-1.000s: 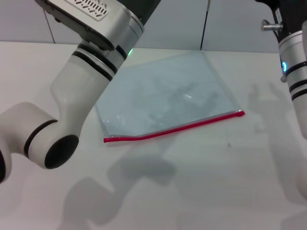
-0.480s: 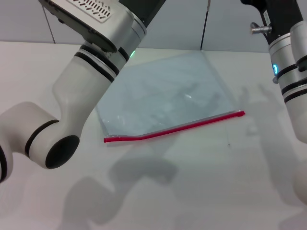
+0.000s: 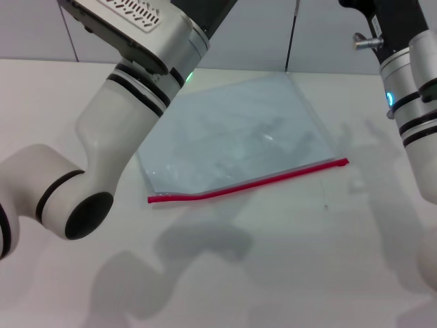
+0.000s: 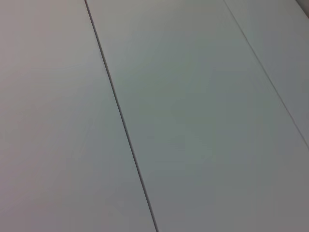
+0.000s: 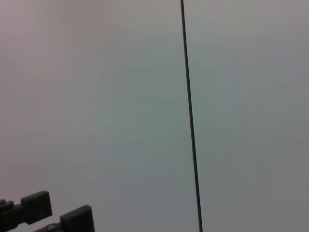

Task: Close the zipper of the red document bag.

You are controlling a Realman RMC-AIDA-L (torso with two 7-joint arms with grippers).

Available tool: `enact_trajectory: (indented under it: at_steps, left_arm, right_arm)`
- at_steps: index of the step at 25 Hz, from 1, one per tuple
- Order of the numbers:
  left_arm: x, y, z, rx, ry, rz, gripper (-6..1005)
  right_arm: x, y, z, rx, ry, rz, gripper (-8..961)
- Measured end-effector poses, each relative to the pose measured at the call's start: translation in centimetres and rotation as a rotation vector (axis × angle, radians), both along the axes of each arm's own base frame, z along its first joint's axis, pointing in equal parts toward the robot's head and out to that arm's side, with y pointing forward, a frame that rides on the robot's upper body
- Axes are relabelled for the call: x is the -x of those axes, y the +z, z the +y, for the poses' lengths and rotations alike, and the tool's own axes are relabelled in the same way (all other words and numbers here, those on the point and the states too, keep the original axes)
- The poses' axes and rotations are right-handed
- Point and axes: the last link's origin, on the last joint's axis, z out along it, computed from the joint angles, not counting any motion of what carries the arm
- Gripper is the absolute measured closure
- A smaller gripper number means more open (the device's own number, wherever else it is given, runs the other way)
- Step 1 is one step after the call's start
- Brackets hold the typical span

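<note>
The red document bag (image 3: 235, 137) is a flat, translucent pale blue pouch lying on the white table (image 3: 293, 260) in the head view. Its zipper (image 3: 249, 183) is a thin red strip along the near edge, running from the left corner to the right corner with a slight bend near the left end. My left arm (image 3: 116, 116) arches over the table's left side, its gripper out of view. My right arm (image 3: 413, 89) is raised at the right edge, to the right of the bag. Dark parts of my right gripper (image 5: 55, 212) show in the right wrist view against a wall.
Grey wall panels with dark seams (image 4: 123, 125) fill both wrist views. In the head view the wall (image 3: 273, 34) stands behind the table's far edge. Arm shadows fall on the table in front of the bag and to its right.
My right arm has shifted inward toward the bag's side. The left arm has edged slightly to the right. The bag lies as before.
</note>
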Motion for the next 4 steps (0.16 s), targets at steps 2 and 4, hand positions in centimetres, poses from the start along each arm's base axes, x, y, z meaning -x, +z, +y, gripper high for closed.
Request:
enact_trajectory:
  at_steps: [2,4]
  left_arm:
    - [0.09,0.03,0.02,-0.002,0.002,0.001,287]
    - [0.4,0.21,0.05,-0.012,0.008,0.002,287]
  right_arm:
    - [-0.07,0.03,-0.01,-0.002,-0.001,-0.001,519]
    - [-0.32,0.13,-0.02,-0.007,-0.007,-0.002,519]
